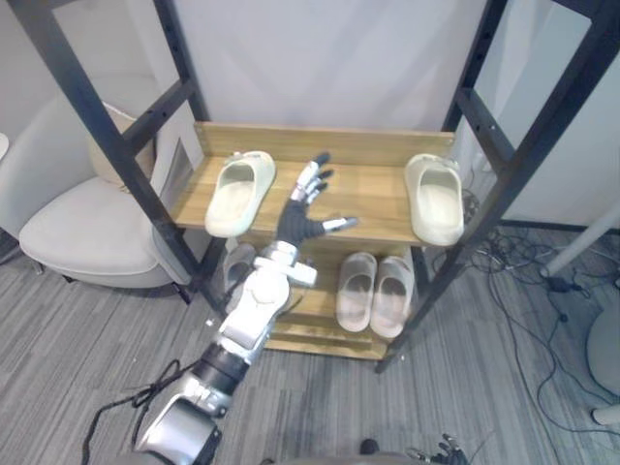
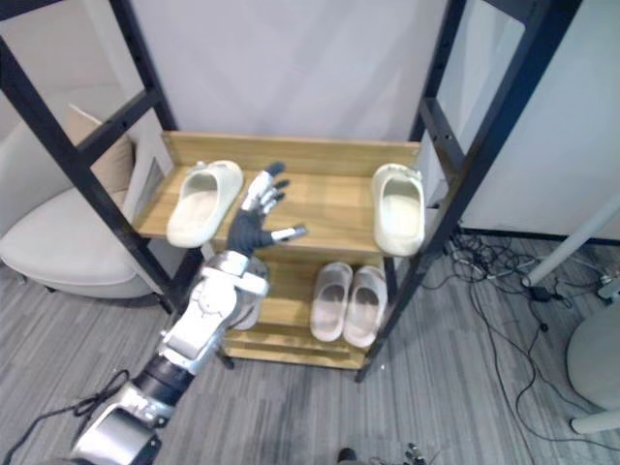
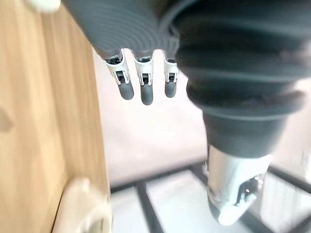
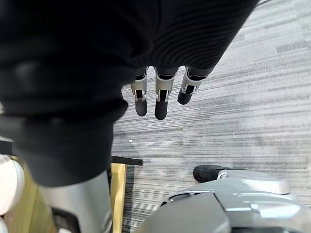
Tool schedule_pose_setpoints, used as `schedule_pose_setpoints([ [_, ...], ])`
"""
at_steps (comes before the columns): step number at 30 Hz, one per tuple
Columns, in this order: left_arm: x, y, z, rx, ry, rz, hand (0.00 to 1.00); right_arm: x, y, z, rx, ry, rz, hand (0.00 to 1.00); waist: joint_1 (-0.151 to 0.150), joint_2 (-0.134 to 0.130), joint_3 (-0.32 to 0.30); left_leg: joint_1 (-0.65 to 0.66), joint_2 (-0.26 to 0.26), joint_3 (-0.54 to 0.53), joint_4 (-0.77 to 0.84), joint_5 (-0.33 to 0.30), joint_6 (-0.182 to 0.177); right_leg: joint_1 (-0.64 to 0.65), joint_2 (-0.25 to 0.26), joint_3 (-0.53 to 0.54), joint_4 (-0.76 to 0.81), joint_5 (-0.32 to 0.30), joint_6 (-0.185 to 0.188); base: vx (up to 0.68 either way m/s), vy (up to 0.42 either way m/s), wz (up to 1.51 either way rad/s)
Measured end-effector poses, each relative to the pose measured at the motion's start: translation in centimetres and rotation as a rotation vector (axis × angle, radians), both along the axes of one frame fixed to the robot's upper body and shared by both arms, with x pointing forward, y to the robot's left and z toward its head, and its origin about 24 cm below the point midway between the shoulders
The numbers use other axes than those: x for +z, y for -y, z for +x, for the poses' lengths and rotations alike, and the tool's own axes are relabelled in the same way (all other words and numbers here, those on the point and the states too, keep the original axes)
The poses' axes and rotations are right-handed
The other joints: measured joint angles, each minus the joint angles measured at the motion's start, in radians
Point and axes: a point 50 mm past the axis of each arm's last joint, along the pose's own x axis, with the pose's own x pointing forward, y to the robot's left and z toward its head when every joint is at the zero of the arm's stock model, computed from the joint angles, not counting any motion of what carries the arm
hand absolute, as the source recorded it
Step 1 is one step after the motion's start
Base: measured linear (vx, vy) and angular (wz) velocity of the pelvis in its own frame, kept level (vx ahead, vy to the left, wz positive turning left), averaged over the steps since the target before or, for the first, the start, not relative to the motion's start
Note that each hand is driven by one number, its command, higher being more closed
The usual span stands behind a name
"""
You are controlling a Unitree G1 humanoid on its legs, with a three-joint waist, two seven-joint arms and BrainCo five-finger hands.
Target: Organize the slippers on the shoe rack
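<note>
The left hand point(image 1: 300, 219) hovers with fingers spread and empty over the top shelf point(image 1: 366, 190), between two cream slippers point(image 1: 240, 192) point(image 1: 436, 198) lying well apart. A pair point(image 1: 375, 292) sits on the lower shelf. The right hand point(image 4: 162, 104) hangs relaxed above the floor.

A white wall point(image 1: 329, 58) stands behind, grey striped carpet point(image 1: 504, 378) covers the floor, and a pale cushioned armchair point(image 1: 77, 228) sits at left.

A wide bare stretch of the upper shelf point(image 1: 373, 194) lies open between the left slipper point(image 1: 239, 192) and the right slipper point(image 1: 435, 197); slanting black rack posts point(image 1: 528, 160) hem in both sides.
</note>
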Motion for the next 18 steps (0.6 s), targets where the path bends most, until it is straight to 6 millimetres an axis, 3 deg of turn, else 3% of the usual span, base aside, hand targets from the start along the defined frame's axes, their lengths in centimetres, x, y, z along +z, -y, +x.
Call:
schedule_pose_setpoints([
  [4,0.9,-3.3,2.3,0.151,-0.009,0.053,0.0,0.3,0.0,0.8,0.006,0.029,-0.003,0.0,-0.005,-0.007,0.004,-0.008,0.002,0.021,-0.001,0.0,-0.001,-0.018,0.003,0.012,-0.008,0.009,-0.001,-0.02,-0.007,-0.15],
  [9,3.9,-9.0,3.7,0.346,0.043,0.114,0.0,0.5,-0.3,1.5,0.009,0.059,0.002,0.0,-0.008,-0.009,0.011,-0.043,0.002,0.063,0.0,-0.001,0.0,-0.075,0.007,0.065,-0.008,0.029,-0.004,0.02,-0.006,-0.27],
  [15,6.1,-12.4,4.5,0.459,0.057,0.16,0.0,0.6,-0.6,2.4,0.045,0.075,-0.006,0.0,-0.009,-0.006,0.033,-0.061,-0.001,0.083,0.001,-0.001,0.0,-0.107,0.008,0.092,-0.008,0.04,-0.008,-0.01,-0.013,-0.15],
  [18,6.0,-13.0,4.6,0.481,0.043,0.165,0.0,0.6,-0.6,2.5,0.044,0.077,-0.006,0.0,-0.009,-0.005,0.042,-0.062,-0.002,0.085,0.001,-0.002,0.001,-0.11,0.007,0.095,-0.008,0.043,-0.009,-0.04,-0.016,-0.02],
])
